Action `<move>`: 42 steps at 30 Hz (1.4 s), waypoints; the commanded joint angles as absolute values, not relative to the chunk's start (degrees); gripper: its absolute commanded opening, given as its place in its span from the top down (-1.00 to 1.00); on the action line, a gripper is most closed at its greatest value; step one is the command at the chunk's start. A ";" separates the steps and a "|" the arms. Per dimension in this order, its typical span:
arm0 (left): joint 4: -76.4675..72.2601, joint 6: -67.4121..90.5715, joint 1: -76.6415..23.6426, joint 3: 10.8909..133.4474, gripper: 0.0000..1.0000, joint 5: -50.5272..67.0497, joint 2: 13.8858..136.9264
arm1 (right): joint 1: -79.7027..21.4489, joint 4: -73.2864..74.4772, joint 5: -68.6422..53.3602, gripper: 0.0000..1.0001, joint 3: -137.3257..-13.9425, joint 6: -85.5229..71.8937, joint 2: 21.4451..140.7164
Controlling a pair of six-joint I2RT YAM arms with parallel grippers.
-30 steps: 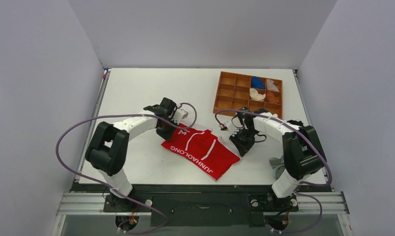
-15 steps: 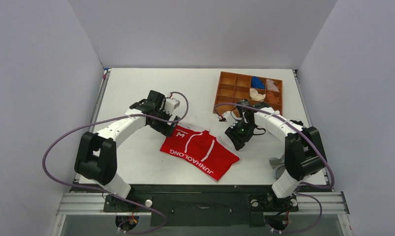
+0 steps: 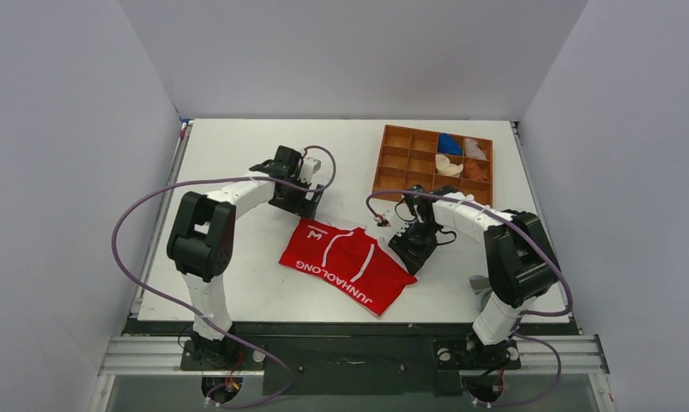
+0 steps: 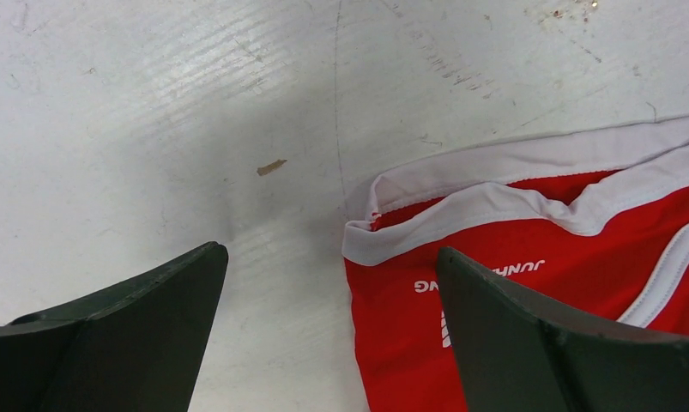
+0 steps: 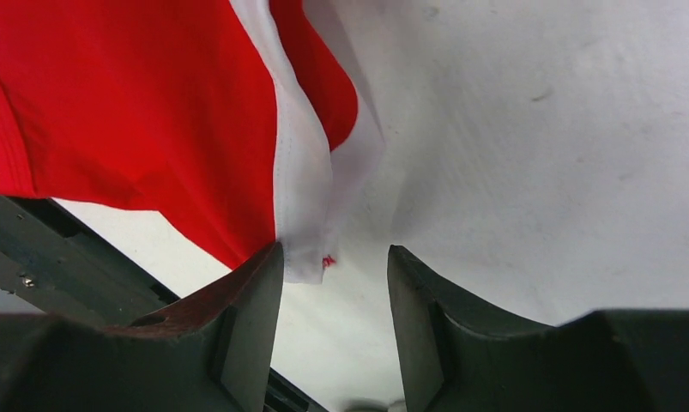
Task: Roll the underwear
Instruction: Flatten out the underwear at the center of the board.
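The underwear (image 3: 349, 264), red with white trim and white lettering, lies flat on the white table between both arms. My left gripper (image 3: 296, 197) hovers at its far left corner, open wide. In the left wrist view the underwear's white-trimmed corner (image 4: 512, 257) lies between the spread fingers of the left gripper (image 4: 330, 251), partly under the right finger (image 4: 538, 343). My right gripper (image 3: 412, 247) sits at the garment's right edge. In the right wrist view the right gripper (image 5: 334, 257) is open, and the underwear's white trim tip (image 5: 306, 249) rests beside its left finger (image 5: 238, 326), ungripped.
A brown compartment tray (image 3: 380, 163) stands at the back right, with blue (image 3: 449, 142) and white (image 3: 448, 164) cloth pieces in some cells. A small grey object (image 3: 482, 283) lies by the right arm's base. Purple cables loop around both arms.
Both grippers have opened and let go of the underwear's corners. The left gripper has drawn back a little toward the far side. The underwear lies flat, barely shifted.
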State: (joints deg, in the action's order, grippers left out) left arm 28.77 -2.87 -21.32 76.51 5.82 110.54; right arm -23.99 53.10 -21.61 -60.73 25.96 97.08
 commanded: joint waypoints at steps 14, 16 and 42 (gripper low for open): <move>25.96 -2.81 -21.35 73.54 -0.83 6.42 105.39 | -28.39 45.45 -5.34 1.00 -58.54 21.35 97.40; 25.78 -2.86 -21.69 72.81 -0.83 6.74 105.61 | -28.32 46.42 -3.33 1.00 -59.68 22.09 96.41; 24.07 1.57 -22.09 75.26 1.00 13.67 114.00 | -21.97 47.13 0.74 0.94 -62.95 25.42 100.40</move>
State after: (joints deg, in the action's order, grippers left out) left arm 24.16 1.32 -22.76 77.23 12.25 114.45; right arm -23.81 48.31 -0.73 -61.73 24.99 99.96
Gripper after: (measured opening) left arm 0.015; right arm 0.025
